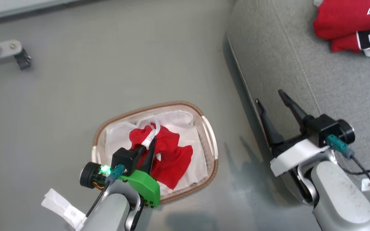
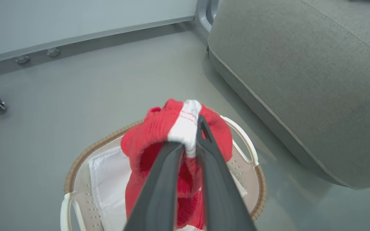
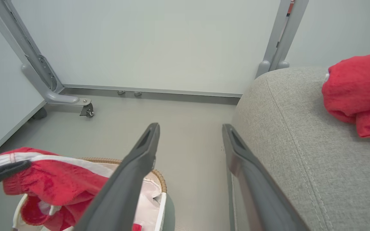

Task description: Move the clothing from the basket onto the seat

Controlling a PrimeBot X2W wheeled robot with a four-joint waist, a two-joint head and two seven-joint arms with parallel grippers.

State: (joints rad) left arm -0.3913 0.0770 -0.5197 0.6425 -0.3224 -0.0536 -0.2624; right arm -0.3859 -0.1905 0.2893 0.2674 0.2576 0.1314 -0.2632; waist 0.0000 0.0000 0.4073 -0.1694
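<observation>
The basket (image 1: 178,104) stands on the grey floor with a red garment of the clothing (image 1: 169,154) bunched inside it. My left gripper (image 1: 149,144) is shut on that garment's white trim. In the left wrist view the left gripper (image 2: 189,134) pinches the white trim (image 2: 149,134) above the basket (image 2: 75,163). The garment's lower part still hangs into the basket. My right gripper (image 1: 270,98) is open at the rounded edge of the seat (image 1: 300,64), holding nothing; its wrist view shows the jaws (image 3: 190,126) wide apart. More red clothing (image 1: 342,22) lies on the seat.
A white liner sheet (image 1: 185,125) covers the basket's bottom. A metal frame leg with a caster (image 1: 8,53) stands on the floor at the far left, and a white wall panel (image 3: 153,41) runs behind. A cable and tag (image 1: 369,184) hang by my right forearm.
</observation>
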